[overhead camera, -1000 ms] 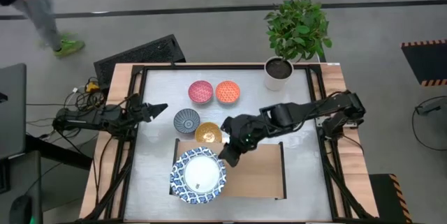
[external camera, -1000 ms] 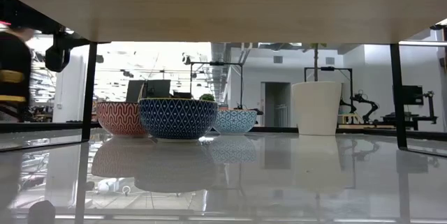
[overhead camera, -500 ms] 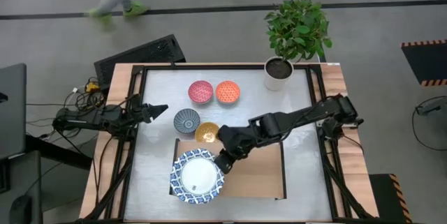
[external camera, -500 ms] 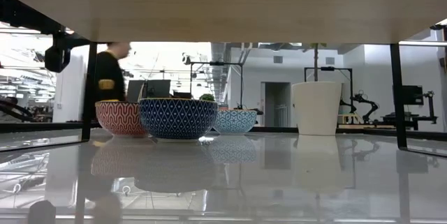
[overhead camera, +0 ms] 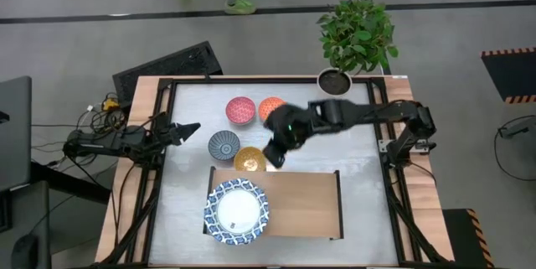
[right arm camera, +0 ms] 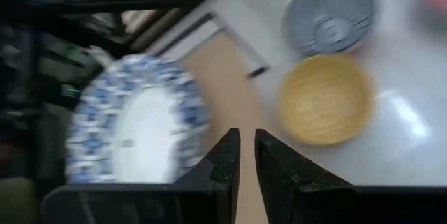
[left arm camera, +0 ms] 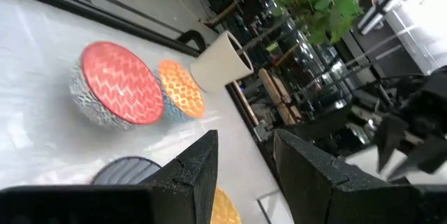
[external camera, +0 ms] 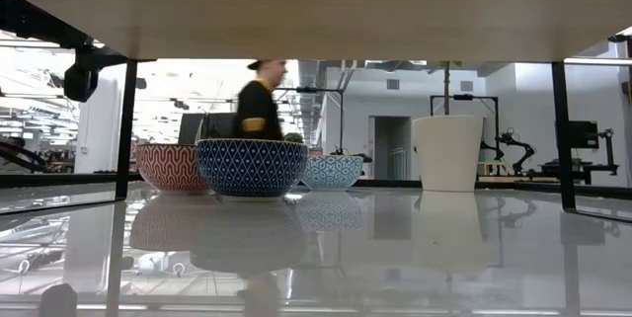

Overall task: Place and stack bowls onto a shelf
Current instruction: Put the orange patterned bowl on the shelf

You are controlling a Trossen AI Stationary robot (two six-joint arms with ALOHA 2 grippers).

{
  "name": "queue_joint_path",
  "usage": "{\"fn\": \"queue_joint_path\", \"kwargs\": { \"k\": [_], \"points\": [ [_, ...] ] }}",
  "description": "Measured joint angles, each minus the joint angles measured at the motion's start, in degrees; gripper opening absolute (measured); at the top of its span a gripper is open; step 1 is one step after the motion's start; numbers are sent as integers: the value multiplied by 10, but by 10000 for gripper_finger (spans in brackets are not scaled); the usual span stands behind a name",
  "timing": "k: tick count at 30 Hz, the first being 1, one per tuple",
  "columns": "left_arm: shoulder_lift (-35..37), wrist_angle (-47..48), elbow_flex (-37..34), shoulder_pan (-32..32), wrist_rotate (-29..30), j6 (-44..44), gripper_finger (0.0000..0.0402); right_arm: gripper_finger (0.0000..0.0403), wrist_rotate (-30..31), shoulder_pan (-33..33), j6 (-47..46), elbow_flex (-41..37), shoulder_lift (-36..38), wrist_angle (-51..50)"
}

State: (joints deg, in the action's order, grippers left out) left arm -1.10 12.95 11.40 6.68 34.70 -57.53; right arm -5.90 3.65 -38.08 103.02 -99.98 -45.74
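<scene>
A large blue-and-white bowl (overhead camera: 237,211) (right arm camera: 136,119) sits on the left end of the light-wood shelf (overhead camera: 301,206). On the table beyond the shelf stand four small bowls: yellow (overhead camera: 249,160) (right arm camera: 323,98), dark blue-grey (overhead camera: 224,145) (right arm camera: 330,15), pink-red (overhead camera: 240,110) (left arm camera: 120,83) and orange (overhead camera: 270,106) (left arm camera: 180,88), the last partly hidden by the right arm. My right gripper (overhead camera: 272,155) (right arm camera: 247,137) hangs just right of the yellow bowl, holding nothing, with a narrow gap between its fingers. My left gripper (overhead camera: 193,129) (left arm camera: 244,147) waits open at the table's left side.
A white plant pot (overhead camera: 333,85) (external camera: 449,152) stands at the table's far right. The low view looks under the shelf board (external camera: 316,11) at the small bowls. Black frame rails (overhead camera: 159,160) line the table's sides. A person (external camera: 259,110) walks past behind the table.
My right gripper has left the large bowl's right rim, risen and drawn back toward the far edge, and is now beside the yellow bowl. The large bowl stays on the shelf's left end. A person has walked across the floor behind the table.
</scene>
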Motion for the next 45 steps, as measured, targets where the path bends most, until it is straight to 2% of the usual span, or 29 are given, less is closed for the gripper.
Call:
{"fn": "queue_joint_path", "kwargs": {
  "k": [4,8,17,20,23,30,38,41,45],
  "points": [
    [0,0,0,0,24,4,128,71,6,-46,132,0,-7,-16],
    [0,-4,0,0,28,51,128,84,57,-72,232,-2,-25,-44],
    [0,8,0,0,48,85,128,211,78,-125,355,-2,-98,-80],
    [0,19,0,0,49,93,128,234,80,-140,374,-1,-128,-76],
    [-3,25,0,0,50,101,128,239,77,-148,379,-1,-167,-86],
    [-12,30,1,-1,79,90,128,227,110,-173,420,-1,-233,-97],
    [-19,30,0,-1,101,63,128,203,123,-194,472,-1,-269,-72],
    [-20,32,0,-1,107,59,128,162,135,-196,484,0,-274,-65],
    [-20,32,0,-1,109,58,128,69,135,-199,484,0,-277,-62]
  ]
}}
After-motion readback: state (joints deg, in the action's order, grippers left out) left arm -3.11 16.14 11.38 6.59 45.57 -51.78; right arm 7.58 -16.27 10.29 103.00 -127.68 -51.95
